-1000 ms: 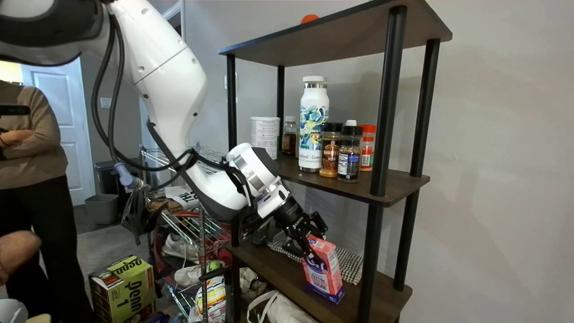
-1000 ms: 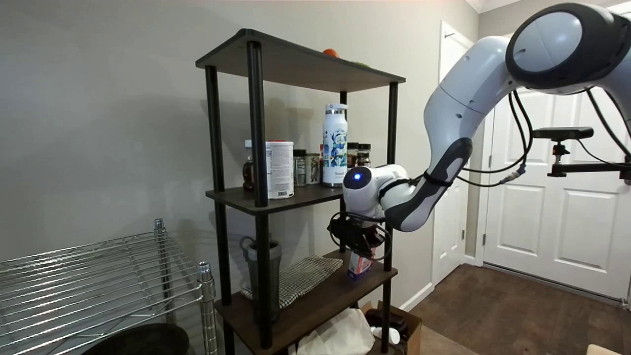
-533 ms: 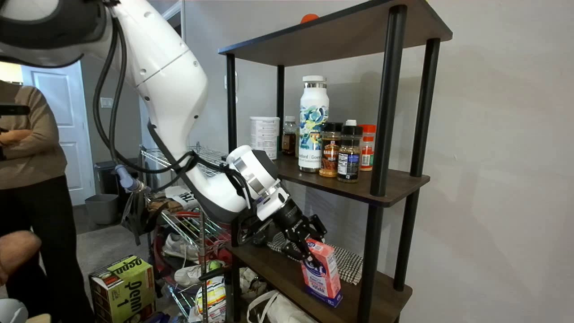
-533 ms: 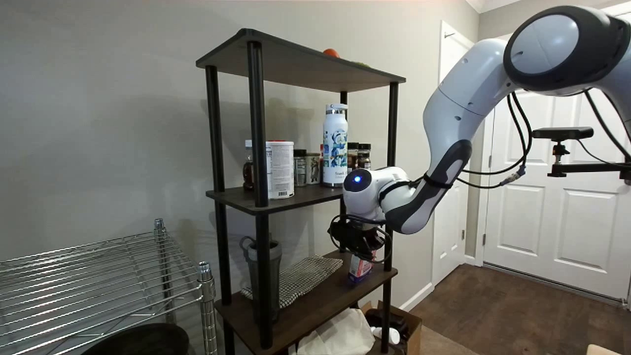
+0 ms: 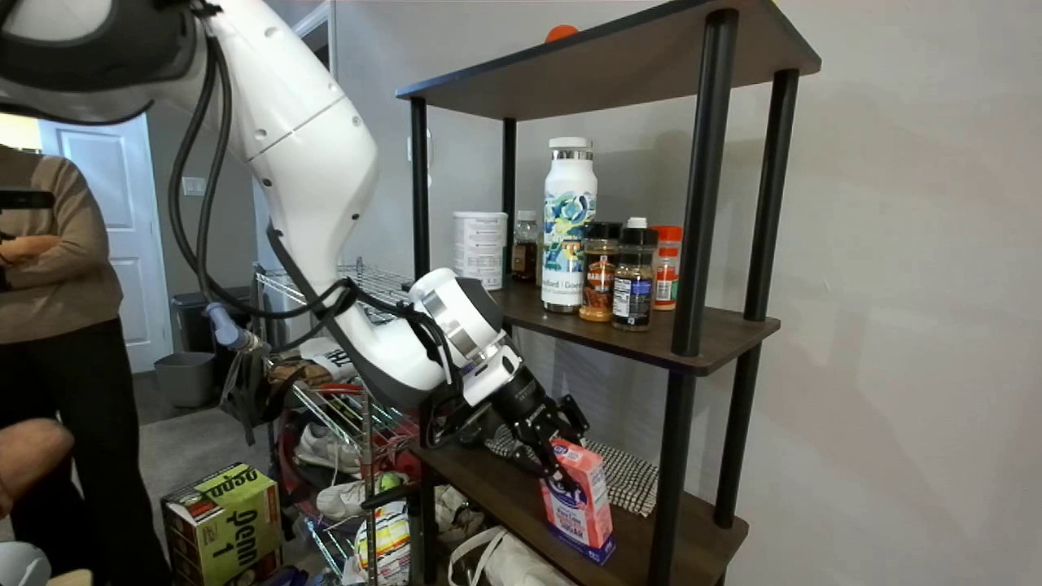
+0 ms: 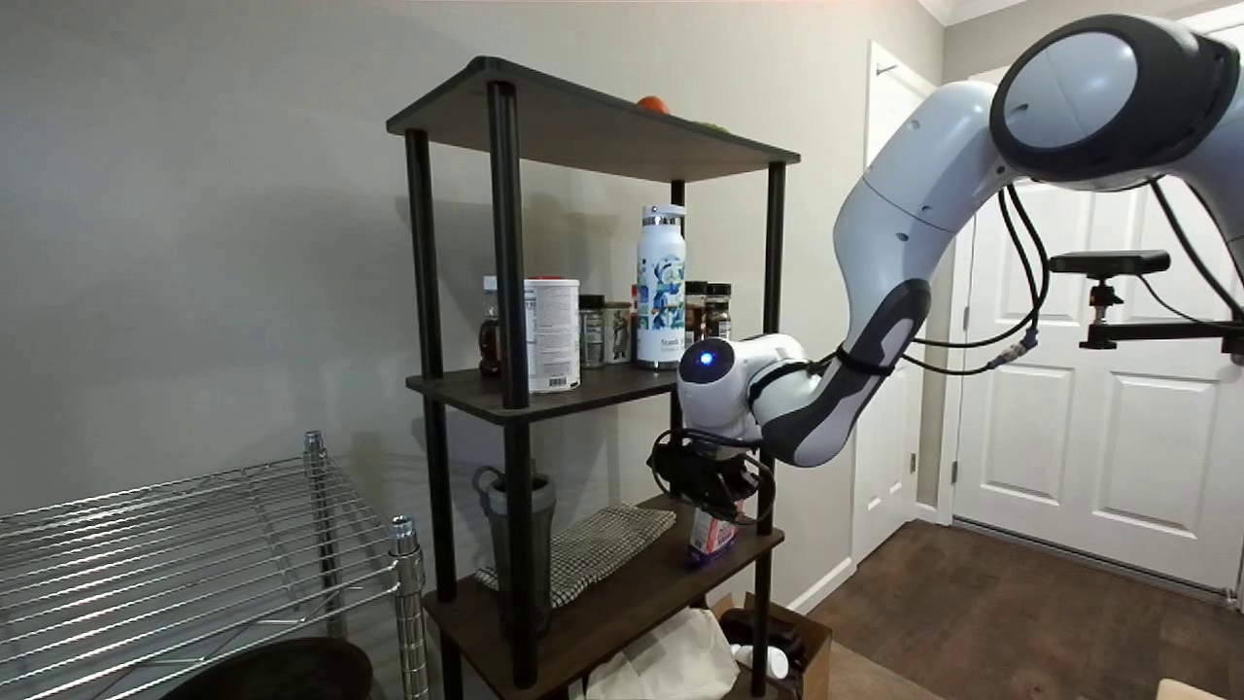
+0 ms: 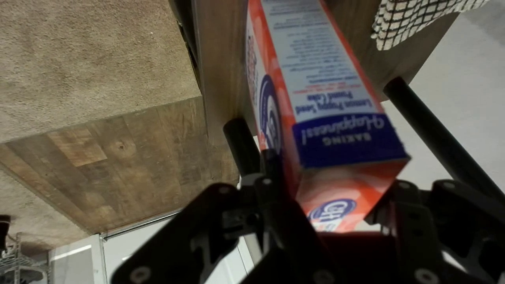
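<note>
I'm gripping the sugar box (image 5: 580,525) near its top w/ my pincer (image 5: 575,457); it's tilting a bit over the lower shelf (image 5: 505,484), base contact unclear. Its closed top is hiding the contents. On the mid shelf (image 5: 720,330), a capped white bottle (image 5: 570,236) is standing beside a black-lidded jar (image 5: 598,281) w/ orange-brown contents; a white canister (image 5: 480,248) & a sm. bottle (image 5: 525,254) w/ brown contents are standing farther along.
</note>
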Controlling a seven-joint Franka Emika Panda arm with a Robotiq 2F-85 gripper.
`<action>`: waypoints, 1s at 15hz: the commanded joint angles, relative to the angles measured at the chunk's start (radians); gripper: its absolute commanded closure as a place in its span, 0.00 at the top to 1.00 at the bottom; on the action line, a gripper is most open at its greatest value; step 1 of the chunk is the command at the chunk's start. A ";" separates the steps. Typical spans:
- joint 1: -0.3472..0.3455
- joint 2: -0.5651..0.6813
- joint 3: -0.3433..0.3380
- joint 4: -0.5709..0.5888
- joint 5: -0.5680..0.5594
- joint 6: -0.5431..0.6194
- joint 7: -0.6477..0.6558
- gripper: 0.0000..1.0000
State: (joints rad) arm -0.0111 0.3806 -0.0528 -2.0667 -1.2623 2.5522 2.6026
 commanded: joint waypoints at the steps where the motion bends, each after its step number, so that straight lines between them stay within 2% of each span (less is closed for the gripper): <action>1: -0.001 -0.066 -0.003 -0.040 0.001 0.020 -0.002 0.68; 6: -0.002 -0.122 -0.003 -0.041 0.001 0.014 -0.001 0.98; 15: -0.001 -0.201 0.001 -0.116 -0.011 0.022 -0.001 1.00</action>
State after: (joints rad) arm -0.0104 0.2473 -0.0525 -2.1254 -1.2626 2.5523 2.6025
